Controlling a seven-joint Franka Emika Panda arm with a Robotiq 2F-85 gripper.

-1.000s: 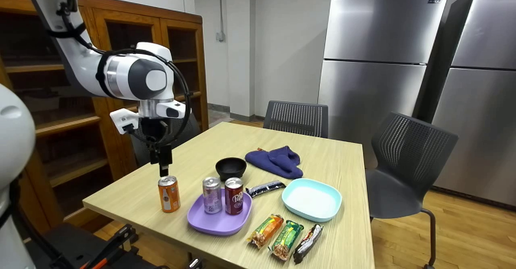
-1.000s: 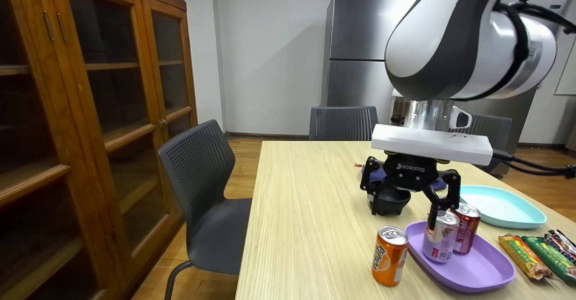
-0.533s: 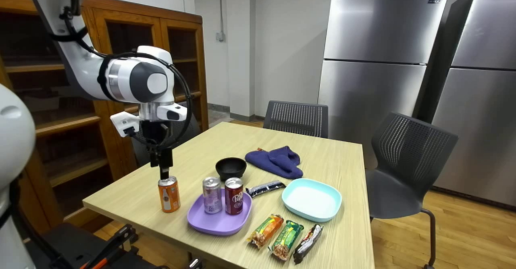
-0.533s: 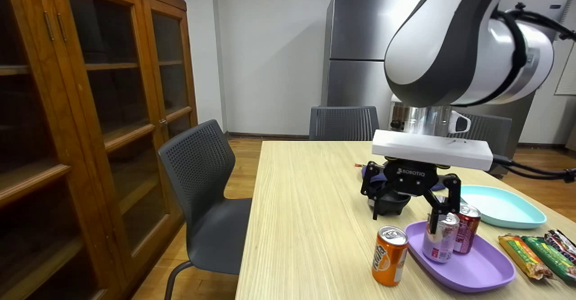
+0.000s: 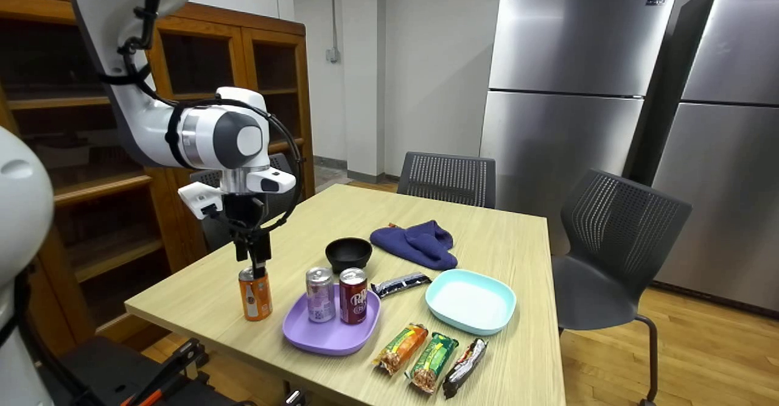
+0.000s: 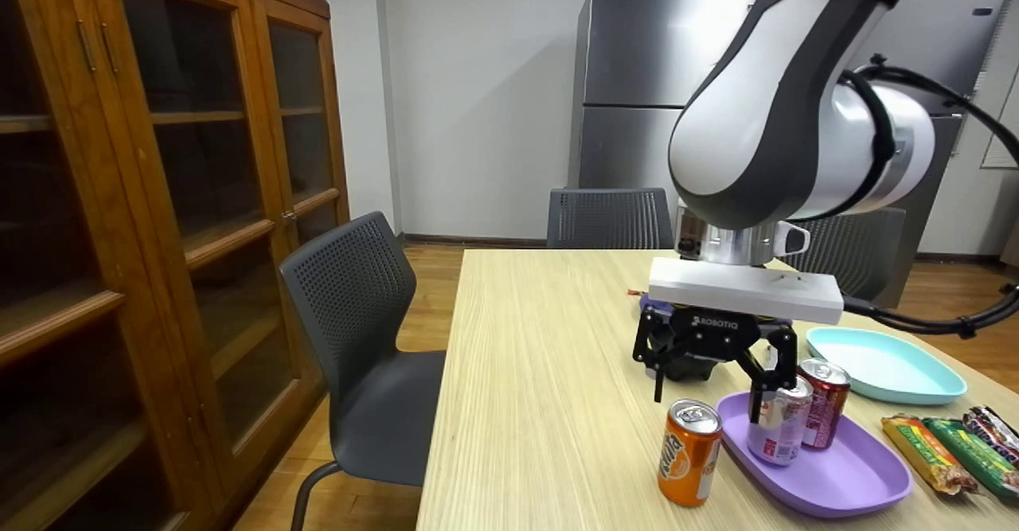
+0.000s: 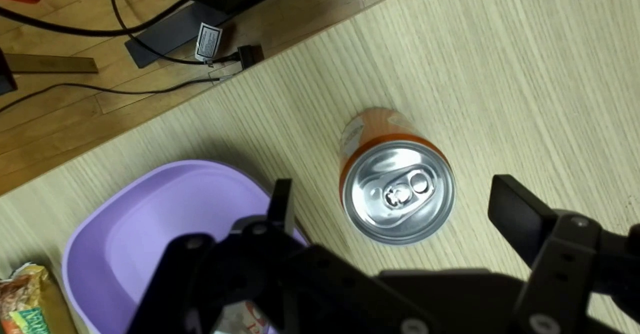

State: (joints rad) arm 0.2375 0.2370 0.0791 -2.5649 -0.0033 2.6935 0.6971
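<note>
An orange can (image 5: 255,299) stands upright on the table; it also shows in an exterior view (image 6: 689,459) and the wrist view (image 7: 380,123). My gripper (image 5: 254,266) is open and points down at the can's top. In the wrist view the can lies between the spread fingers (image 7: 395,201), with a gap on each side. In an exterior view the gripper (image 6: 707,408) spans wider than the can. A light purple can (image 5: 321,299) and a dark red can (image 5: 353,302) stand on a purple tray (image 5: 331,346) beside it. The tray also shows in the wrist view (image 7: 165,214).
A black bowl (image 5: 348,251), a black wrapped bar (image 5: 401,284) and a dark blue cloth (image 5: 420,241) lie farther back. A light blue tray (image 5: 468,302) and several snack packs (image 5: 433,357) are to one side. Chairs (image 6: 358,356) stand round the table (image 6: 541,372).
My gripper has moved down, and to the right in one of the views, so a finger now overlaps the orange can's top there. The fingers stay open. The cans and trays have not moved.
</note>
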